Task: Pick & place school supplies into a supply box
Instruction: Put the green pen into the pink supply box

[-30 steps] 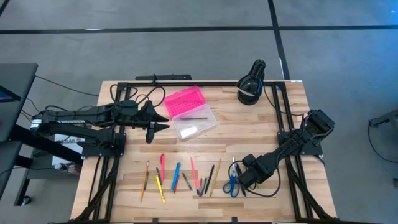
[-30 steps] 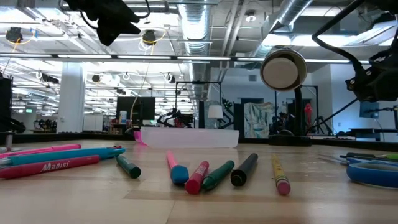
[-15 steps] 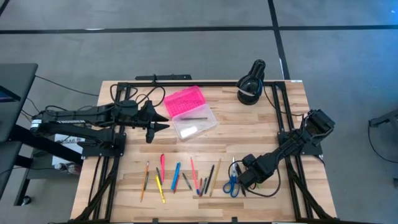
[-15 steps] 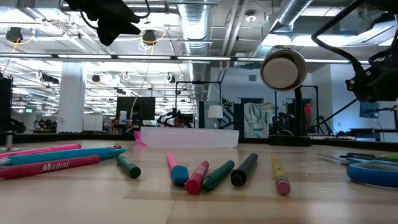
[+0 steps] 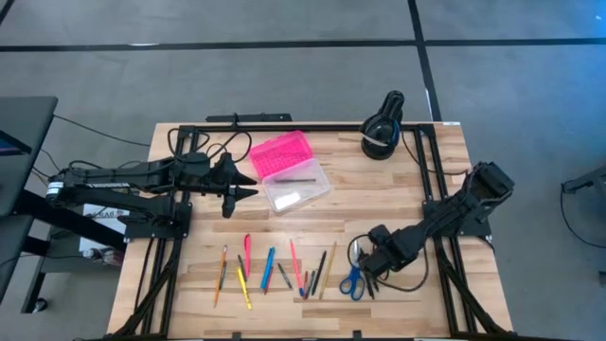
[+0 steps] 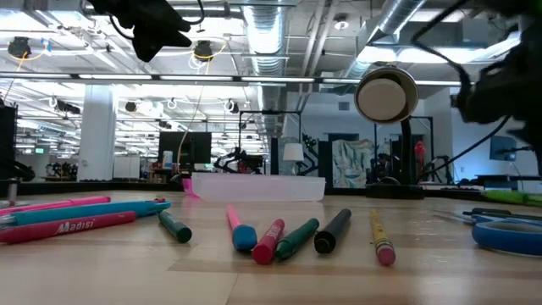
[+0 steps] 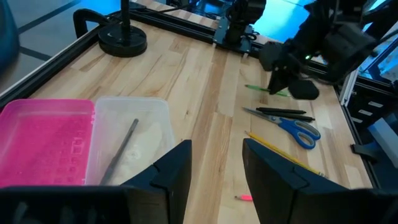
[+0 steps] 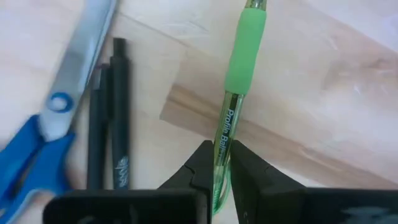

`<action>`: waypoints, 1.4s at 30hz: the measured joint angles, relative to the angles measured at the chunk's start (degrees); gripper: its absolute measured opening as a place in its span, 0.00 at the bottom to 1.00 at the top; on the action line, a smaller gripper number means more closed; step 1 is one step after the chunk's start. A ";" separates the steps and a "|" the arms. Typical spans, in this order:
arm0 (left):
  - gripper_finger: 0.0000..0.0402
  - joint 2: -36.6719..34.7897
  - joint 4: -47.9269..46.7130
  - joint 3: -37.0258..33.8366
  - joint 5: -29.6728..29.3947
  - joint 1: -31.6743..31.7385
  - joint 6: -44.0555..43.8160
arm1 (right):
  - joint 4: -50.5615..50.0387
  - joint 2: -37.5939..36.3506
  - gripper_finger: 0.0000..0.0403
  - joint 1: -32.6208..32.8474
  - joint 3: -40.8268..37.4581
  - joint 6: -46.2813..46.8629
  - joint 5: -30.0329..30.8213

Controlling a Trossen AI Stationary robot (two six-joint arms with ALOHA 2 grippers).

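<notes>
My right gripper [image 8: 219, 152] stands over the table's near right part [image 5: 374, 260], shut on a green pen [image 8: 239, 68]. Beside it lie the blue-handled scissors [image 5: 352, 278] and two dark pens [image 8: 115, 106]. More school supplies, several pens and pencils [image 5: 279, 270], lie in a row near the front edge. The supply box [image 5: 289, 170] lies open at the far middle, pink lid [image 5: 281, 153] beside clear base [image 5: 295, 187], with a dark pencil [image 7: 121, 149] inside. My left gripper [image 7: 214, 149] hangs open in the air just left of the box [image 5: 248, 192]. My right gripper pinches the green pen's clear barrel [image 8: 222, 127] between its two fingers, just behind the green rubber grip. The fingers point down from above and lie across the pen. The pen stays about level, a little above the table [image 6: 512, 196].
A black round device with a white label [image 5: 383, 133] stands at the far right corner. Black frame rails [image 5: 431, 180] run along the table's edges. Bare wood lies between the box and the row of pens.
My right gripper has risen slightly with the green pen, which has come up off the table and stayed level. The scissors and dark pens have stayed where they were.
</notes>
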 joint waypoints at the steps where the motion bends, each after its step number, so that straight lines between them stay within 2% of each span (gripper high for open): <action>1: 0.34 0.00 0.00 0.00 -0.14 0.00 0.09 | -0.32 -0.89 0.05 -0.18 0.00 -0.03 0.12; 10: 0.34 0.00 0.00 0.00 -0.18 0.00 0.60 | 0.42 -9.57 0.05 -2.88 0.08 -3.27 8.54; 14: 0.34 0.00 0.00 0.00 -0.18 0.00 0.57 | 3.25 -13.00 0.04 -6.49 0.14 -10.17 12.66; 18: 0.34 0.00 0.00 0.00 -0.16 0.00 0.11 | 8.44 -15.40 0.05 -11.47 0.15 -21.15 14.55; 23: 0.34 0.00 0.00 0.01 -0.12 -0.02 -1.53 | 17.37 -15.98 0.05 -19.25 0.17 -38.74 13.67; 30: 0.34 0.00 -0.02 0.01 2.09 -0.07 -4.83 | 26.67 -14.06 0.05 -29.67 0.33 -59.08 5.72; 36: 0.34 0.00 -0.83 0.02 2.23 -3.16 -7.12 | 26.44 -9.33 0.05 -35.65 4.43 -70.34 0.31; 42: 0.34 -0.02 -1.60 0.02 -4.41 -8.88 -9.19 | 23.19 -2.46 0.05 -38.82 12.42 -80.54 -0.12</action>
